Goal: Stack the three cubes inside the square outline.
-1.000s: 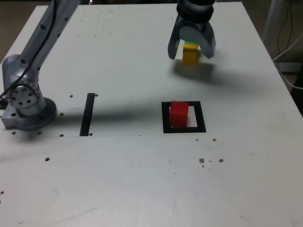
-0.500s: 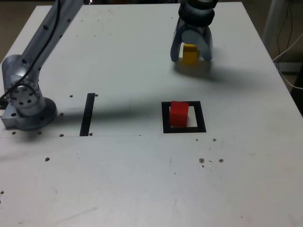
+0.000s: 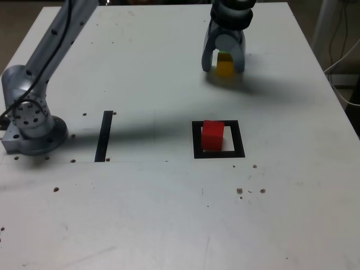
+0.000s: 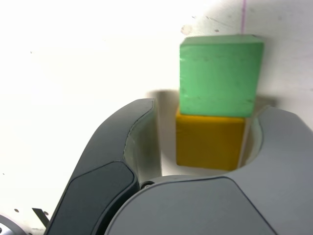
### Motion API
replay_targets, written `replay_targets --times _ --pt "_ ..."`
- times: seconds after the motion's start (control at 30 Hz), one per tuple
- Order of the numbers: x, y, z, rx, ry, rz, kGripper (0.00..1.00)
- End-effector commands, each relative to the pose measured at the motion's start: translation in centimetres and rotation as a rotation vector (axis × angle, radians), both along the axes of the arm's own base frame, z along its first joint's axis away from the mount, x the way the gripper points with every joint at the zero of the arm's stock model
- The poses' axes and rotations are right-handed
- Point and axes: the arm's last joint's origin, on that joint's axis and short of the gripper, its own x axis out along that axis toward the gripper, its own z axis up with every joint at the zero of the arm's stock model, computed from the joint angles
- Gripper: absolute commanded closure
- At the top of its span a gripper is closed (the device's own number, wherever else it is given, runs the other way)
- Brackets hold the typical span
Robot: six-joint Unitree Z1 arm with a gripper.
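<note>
In the exterior view the red cube (image 3: 212,135) stands inside the square outline (image 3: 219,153), toward its left side. Far back on the table my gripper (image 3: 224,67) is lowered over the yellow cube (image 3: 225,68), one finger on each side. The green cube (image 3: 224,54) shows only as a sliver behind it. In the wrist view the yellow cube (image 4: 209,142) lies between my gripper's (image 4: 210,113) fingers, one finger against it and a narrow gap left at the other. The green cube (image 4: 217,78) touches the yellow one's far face, beyond the fingertips.
A thin black strip (image 3: 103,136) lies at the exterior view's left of the outline. The arm's base (image 3: 31,121) stands at the table's left edge, and its link reaches across the back. Cables (image 3: 339,48) hang off the table's right side.
The jaws have narrowed from wide open to close around the yellow cube, and the gripper has sunk lower over it. The red cube has not moved.
</note>
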Motion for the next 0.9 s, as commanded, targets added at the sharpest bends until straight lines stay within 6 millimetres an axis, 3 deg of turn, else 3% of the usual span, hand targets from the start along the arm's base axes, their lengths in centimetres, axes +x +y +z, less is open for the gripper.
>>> replay_targets --times 0.0,0.17,0.43,0.73,0.87 --pt "0.0 0.0 0.0 0.001 -0.001 -0.001 0.53" --pt "0.2 -0.1 -0.2 -0.006 -0.01 -0.009 0.61" --pt "0.2 -0.3 0.0 -0.011 -0.019 -0.036 0.65" --pt "-0.6 -0.9 2.8 0.011 -0.065 -0.041 0.72" --pt "-1.3 -1.2 5.0 0.032 -0.101 -0.038 0.74"
